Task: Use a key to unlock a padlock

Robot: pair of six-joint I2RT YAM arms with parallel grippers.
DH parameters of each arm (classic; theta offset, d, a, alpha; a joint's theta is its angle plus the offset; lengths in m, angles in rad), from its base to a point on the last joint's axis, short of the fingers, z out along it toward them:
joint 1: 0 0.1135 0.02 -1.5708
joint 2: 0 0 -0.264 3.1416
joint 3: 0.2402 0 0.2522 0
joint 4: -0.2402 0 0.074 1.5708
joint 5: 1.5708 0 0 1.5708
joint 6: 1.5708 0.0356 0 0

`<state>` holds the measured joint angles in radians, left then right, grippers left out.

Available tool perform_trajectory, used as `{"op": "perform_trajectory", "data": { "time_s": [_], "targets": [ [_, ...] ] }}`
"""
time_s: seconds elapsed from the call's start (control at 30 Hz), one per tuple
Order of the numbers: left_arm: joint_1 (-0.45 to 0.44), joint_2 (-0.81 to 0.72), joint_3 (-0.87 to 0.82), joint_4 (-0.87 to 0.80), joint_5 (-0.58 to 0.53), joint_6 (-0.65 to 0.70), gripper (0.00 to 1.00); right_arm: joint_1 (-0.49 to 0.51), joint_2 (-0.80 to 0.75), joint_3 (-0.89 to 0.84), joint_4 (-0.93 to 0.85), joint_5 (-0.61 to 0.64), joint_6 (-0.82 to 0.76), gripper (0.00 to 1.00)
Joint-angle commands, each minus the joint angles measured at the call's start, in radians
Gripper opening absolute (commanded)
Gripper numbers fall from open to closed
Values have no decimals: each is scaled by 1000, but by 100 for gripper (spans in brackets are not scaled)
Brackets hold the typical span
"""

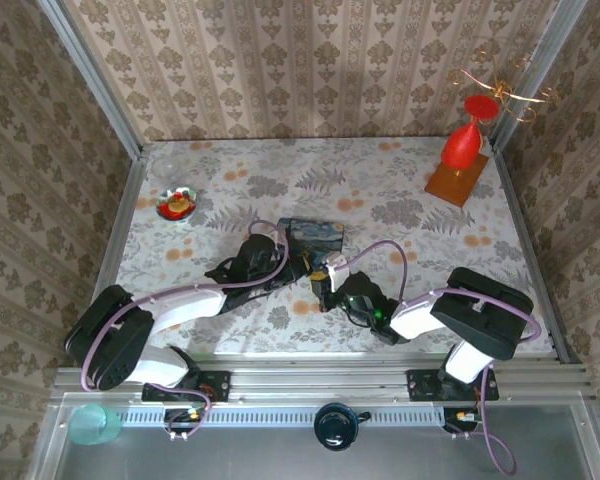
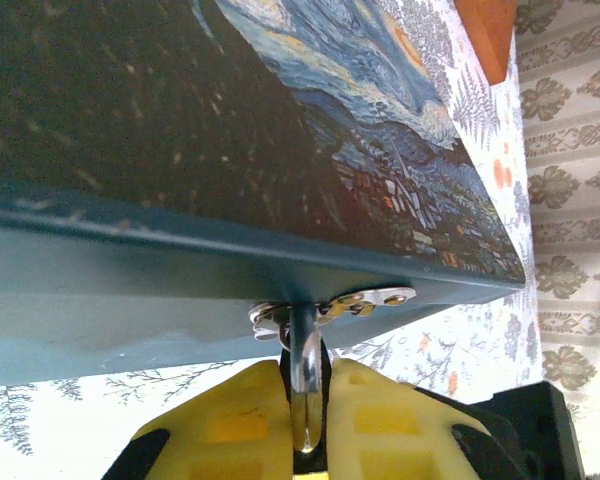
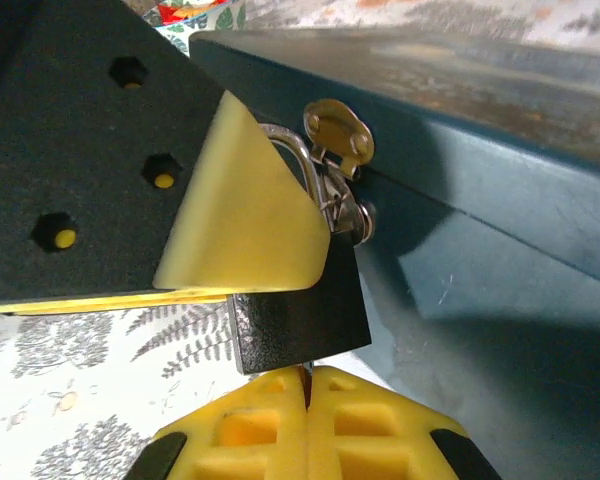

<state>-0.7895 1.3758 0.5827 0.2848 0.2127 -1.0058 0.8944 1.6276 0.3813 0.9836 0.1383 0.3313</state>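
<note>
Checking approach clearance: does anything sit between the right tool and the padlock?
Nothing visible does. The right tool, shut, sits directly beneath the padlock. The left tool grips the shackle from the side, not in between.

Left pincer (image 2: 306,405), right pincer (image 3: 308,392): both shut

Floral table (image 1: 280,160), blue tin (image 1: 315,235), small dish (image 1: 178,204), wooden block (image 1: 458,181)

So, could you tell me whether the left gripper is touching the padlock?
Touching. In the left wrist view the left gripper is shut on the padlock: its yellow fingers press both sides of the silvery shackle, no gap.
</note>
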Motion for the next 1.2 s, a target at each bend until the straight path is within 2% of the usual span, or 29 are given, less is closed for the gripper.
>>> {"op": "perform_trajectory", "data": {
  "time_s": [0.0,0.17,0.33,0.7,0.83,1.0,1.17],
  "targets": [
    [7,2,30,-15,-24,88,0,-11,15,34,-53,-82,163,0],
    [10,20,58,-125,-75,158,0,-31,34,59,-113,-97,246,0],
    [12,55,64,-147,-107,195,0,-46,45,74,-160,-129,309,4],
    [33,163,98,-121,-119,236,0,-82,0,119,-324,-166,321,34],
    [36,193,110,-139,-130,258,0,-101,-61,110,-385,-156,318,38],
    [38,225,123,-178,-136,292,0,-121,-157,87,-466,-129,307,51],
    [18,247,133,-228,-182,320,0,-132,-218,102,-562,-115,309,51]
  ]
}}
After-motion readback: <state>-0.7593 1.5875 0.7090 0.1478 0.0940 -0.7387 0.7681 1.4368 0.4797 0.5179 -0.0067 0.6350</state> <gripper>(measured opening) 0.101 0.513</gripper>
